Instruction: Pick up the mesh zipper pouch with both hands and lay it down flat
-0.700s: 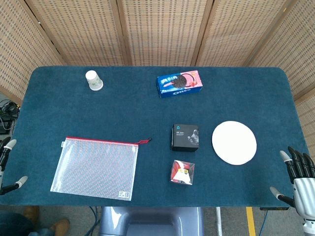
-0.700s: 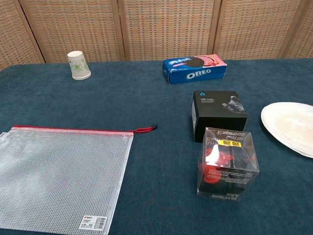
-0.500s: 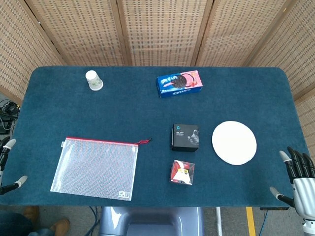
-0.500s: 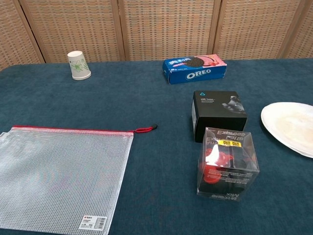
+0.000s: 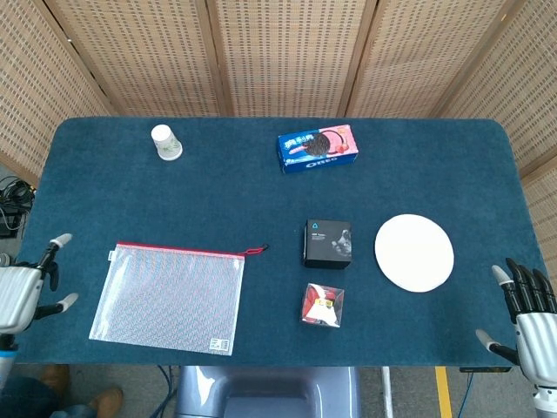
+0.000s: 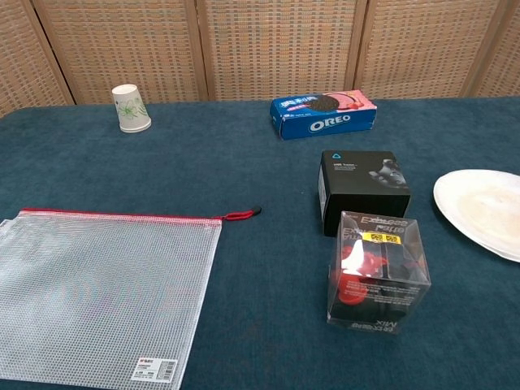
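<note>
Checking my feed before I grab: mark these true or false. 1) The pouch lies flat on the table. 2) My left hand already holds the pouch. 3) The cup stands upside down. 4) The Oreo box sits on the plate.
1) True: the mesh zipper pouch lies flat.
2) False: the left hand is beside it, apart, holding nothing.
3) True: the paper cup is inverted.
4) False: the Oreo box is apart from the plate.
</note>
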Robot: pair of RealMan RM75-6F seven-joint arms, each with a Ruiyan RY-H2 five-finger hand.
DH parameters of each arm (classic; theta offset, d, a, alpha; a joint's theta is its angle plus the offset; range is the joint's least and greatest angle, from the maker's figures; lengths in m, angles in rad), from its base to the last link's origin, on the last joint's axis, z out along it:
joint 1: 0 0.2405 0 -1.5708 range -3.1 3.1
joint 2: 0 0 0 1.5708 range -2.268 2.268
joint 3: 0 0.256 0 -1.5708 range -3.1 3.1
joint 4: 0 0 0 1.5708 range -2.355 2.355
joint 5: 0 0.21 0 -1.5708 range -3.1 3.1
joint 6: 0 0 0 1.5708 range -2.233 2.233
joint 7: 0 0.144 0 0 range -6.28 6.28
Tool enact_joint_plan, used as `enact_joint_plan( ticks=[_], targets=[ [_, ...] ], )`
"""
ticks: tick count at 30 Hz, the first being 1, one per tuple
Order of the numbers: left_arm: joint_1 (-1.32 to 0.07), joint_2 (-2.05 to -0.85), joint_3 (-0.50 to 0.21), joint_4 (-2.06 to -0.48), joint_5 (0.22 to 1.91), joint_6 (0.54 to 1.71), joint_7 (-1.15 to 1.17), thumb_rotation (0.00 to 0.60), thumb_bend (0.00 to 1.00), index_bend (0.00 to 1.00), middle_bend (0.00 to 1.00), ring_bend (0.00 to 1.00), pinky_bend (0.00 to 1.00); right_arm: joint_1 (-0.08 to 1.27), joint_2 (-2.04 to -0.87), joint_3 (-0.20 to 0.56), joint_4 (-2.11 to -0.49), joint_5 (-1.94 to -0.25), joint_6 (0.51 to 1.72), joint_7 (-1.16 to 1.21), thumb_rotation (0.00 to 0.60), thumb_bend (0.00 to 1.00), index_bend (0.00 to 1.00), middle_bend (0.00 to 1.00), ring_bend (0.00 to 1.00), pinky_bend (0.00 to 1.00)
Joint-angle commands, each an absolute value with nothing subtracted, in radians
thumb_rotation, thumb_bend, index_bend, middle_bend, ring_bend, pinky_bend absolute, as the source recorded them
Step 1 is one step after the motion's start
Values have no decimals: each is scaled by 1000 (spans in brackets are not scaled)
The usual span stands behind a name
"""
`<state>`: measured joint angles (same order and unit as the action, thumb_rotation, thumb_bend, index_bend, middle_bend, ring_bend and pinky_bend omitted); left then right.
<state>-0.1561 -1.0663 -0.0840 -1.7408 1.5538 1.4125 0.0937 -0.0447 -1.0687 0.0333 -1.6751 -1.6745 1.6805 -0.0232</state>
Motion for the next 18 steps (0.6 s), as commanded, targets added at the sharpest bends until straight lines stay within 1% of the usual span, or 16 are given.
enact_joint_plan(
  ticks=[1, 4, 5, 7, 10, 12, 13, 15, 18],
  targets=[
    [-349, -1112, -182, -1786, 1463, 1178, 205, 600, 0, 355, 1000, 991, 1000, -40, -1076, 43, -1674, -1655, 1670, -36, 600, 0, 30, 0, 0, 0],
    [-516, -1161, -265, -1819, 1300, 982, 344, 600, 4, 402, 1000, 991, 1000, -33, -1080, 55, -1674, -1619, 1651, -44, 600, 0, 29, 0, 0, 0],
    [-567, -1185, -285, -1809, 1242, 936, 403, 600, 11, 415, 1000, 991, 1000, -32, -1081, 56, -1673, -1610, 1644, -48, 600, 0, 29, 0, 0, 0],
    [-644, -1228, -305, -1797, 1119, 884, 507, 600, 64, 438, 1000, 991, 1000, -30, -1082, 59, -1672, -1600, 1637, -53, 600, 0, 29, 0, 0, 0],
    [-739, -1281, -318, -1780, 954, 842, 609, 600, 155, 453, 1000, 991, 1000, -29, -1084, 62, -1671, -1587, 1631, -55, 600, 0, 28, 0, 0, 0],
    [-795, -1315, -319, -1759, 866, 836, 665, 600, 247, 469, 1000, 991, 1000, -29, -1083, 63, -1671, -1581, 1628, -54, 600, 0, 25, 0, 0, 0],
    [-815, -1329, -318, -1749, 833, 837, 684, 600, 276, 475, 1000, 991, 1000, -29, -1083, 63, -1671, -1580, 1628, -53, 600, 0, 24, 0, 0, 0],
    [-880, -1385, -317, -1709, 733, 849, 731, 600, 302, 481, 1000, 991, 1000, -29, -1083, 65, -1668, -1574, 1626, -56, 600, 0, 24, 0, 0, 0],
    [-942, -1441, -309, -1654, 640, 858, 775, 600, 301, 479, 1000, 991, 1000, -27, -1085, 65, -1666, -1569, 1619, -59, 600, 0, 24, 0, 0, 0]
  ],
)
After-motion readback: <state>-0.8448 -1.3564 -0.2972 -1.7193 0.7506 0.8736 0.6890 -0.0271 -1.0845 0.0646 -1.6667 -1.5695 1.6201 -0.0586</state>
